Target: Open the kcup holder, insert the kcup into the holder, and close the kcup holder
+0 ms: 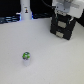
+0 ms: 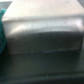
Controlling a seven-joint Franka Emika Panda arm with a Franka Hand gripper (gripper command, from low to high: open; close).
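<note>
The kcup holder (image 1: 63, 27) is a black boxy block with grey front panels at the back on the exterior view's right. My gripper (image 1: 65, 12) hangs right over its top; the fingertips are hidden against the block, so I cannot tell whether they are open or shut. The kcup (image 1: 26, 56), a tiny white pod with a green top, stands on the white table well in front and toward the exterior view's left, far from the gripper. The wrist view is blurred and filled by a close grey-and-black surface of the holder (image 2: 42, 35); no fingers show there.
A white bottle-shaped post (image 1: 25, 11) stands at the back on the exterior view's left, with dark clutter (image 1: 7, 20) beside it. The white table (image 1: 45, 65) spreads across the front. A teal patch (image 2: 2, 37) shows at the wrist view's edge.
</note>
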